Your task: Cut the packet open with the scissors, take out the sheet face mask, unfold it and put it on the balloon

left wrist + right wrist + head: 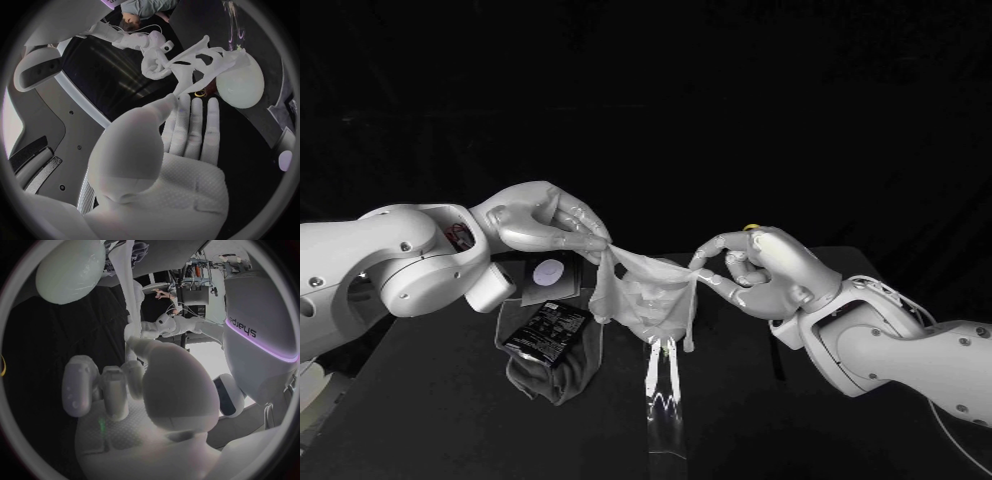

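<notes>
The left hand [557, 226] and the right hand [759, 268] each pinch an upper edge of the sheet face mask [643, 296] at their fingertips, so it hangs spread open between and below the fingers. The balloon [241, 82] sits just beyond the left fingertips. The packet [545, 331] lies below them on the grey cloth.

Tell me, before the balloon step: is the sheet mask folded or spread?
Spread: left hand and right hand hold the sheet mask stretched between them; its openings show.
</notes>
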Robot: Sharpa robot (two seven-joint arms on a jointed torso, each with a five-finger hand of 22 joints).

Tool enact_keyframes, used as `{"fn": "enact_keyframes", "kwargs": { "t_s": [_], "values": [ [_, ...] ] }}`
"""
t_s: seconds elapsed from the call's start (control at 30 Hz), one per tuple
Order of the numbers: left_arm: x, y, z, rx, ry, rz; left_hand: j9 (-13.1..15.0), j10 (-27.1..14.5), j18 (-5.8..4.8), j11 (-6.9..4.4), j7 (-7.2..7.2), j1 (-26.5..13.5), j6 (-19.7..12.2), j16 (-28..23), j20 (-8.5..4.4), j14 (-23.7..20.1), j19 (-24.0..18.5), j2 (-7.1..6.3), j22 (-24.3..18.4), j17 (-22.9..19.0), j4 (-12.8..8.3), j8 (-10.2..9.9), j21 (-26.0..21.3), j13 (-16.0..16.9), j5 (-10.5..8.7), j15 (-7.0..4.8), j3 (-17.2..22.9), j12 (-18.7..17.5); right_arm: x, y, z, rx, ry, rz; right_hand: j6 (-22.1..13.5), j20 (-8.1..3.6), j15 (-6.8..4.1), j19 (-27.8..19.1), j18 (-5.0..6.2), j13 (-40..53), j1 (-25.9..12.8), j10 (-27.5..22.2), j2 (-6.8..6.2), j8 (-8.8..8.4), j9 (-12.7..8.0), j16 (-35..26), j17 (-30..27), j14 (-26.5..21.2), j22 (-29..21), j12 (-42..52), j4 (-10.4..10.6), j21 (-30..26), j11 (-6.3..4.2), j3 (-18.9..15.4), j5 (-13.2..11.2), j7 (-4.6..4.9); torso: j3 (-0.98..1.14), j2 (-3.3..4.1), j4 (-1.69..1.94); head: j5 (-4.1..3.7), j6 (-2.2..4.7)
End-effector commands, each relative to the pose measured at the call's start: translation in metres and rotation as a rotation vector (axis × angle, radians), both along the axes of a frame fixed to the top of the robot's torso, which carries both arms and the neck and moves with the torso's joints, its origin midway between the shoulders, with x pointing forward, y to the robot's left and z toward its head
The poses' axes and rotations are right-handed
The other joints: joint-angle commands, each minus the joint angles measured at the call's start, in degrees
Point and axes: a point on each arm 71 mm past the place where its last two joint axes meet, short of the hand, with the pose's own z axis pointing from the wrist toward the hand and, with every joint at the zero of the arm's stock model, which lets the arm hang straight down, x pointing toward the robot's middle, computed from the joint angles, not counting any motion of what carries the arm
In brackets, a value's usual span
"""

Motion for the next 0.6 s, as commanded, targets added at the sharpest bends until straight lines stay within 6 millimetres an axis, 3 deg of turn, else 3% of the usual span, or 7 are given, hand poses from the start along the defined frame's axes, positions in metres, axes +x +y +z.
{"fn": "enact_keyframes", "kwargs": {
  "t_s": [0.03, 0.43, 0.6],
  "values": [
    [-0.005, -0.006, -0.008, -0.003, 0.040, -0.040, 6.0, 0.3, 0.46, -0.03, 0.06, 0.1, 0.3, 0.3, -0.27, 0.2, 0.1, 0.59, 0.1, -0.1, -0.4, 0.3, 0.2, 0.1, 0.18, -0.17, 0.0, 0.3, -0.004, -0.002, -0.008, 0.001, 0.038, 0.014, 0.5, -0.02, 0.07, 0.1, -0.39, 5.2, 0.5, 0.2, 0.10, 0.40, 0.1, 0.2, 15.1, 6.1, 11.0, -0.1, 0.0, -0.1, 0.13, -0.4, 0.4, -0.11, -0.03, -0.11, -0.10, -0.14, -0.67],
    [-0.008, -0.014, -0.026, 0.013, 0.077, -0.063, 6.0, 0.3, 0.45, -0.05, 0.05, 0.0, 0.3, 0.3, -0.29, 0.2, 0.0, 0.58, 0.2, -0.1, -0.4, 0.3, 0.3, 0.1, 0.18, -0.18, 0.0, 0.3, -0.007, -0.011, -0.035, -0.016, 0.109, -0.010, 0.4, -0.02, 0.06, 0.1, -0.38, 5.2, 0.6, 0.2, 0.11, 0.38, 0.0, 0.2, 15.1, 6.1, 11.0, -0.1, 0.0, -0.1, 0.13, -0.4, 0.4, -0.10, 0.00, -0.27, -0.15, -0.41, -1.97],
    [-0.001, -0.017, -0.045, 0.035, 0.098, -0.037, 6.0, 0.3, 0.43, -0.06, 0.03, -0.1, 0.3, 0.3, -0.31, 0.2, 0.0, 0.60, 0.3, -0.1, -0.4, 0.3, 0.4, 0.2, 0.18, -0.19, 0.0, 0.4, -0.003, -0.016, -0.044, -0.028, 0.122, -0.031, 0.4, -0.02, 0.06, 0.0, -0.36, 5.1, 0.6, 0.2, 0.13, 0.37, 0.0, 0.2, 15.1, 6.1, 11.0, -0.3, 0.0, -0.2, 0.13, -0.4, 0.4, -0.10, -0.05, -0.37, -0.17, -0.52, -2.01]
  ]
}}
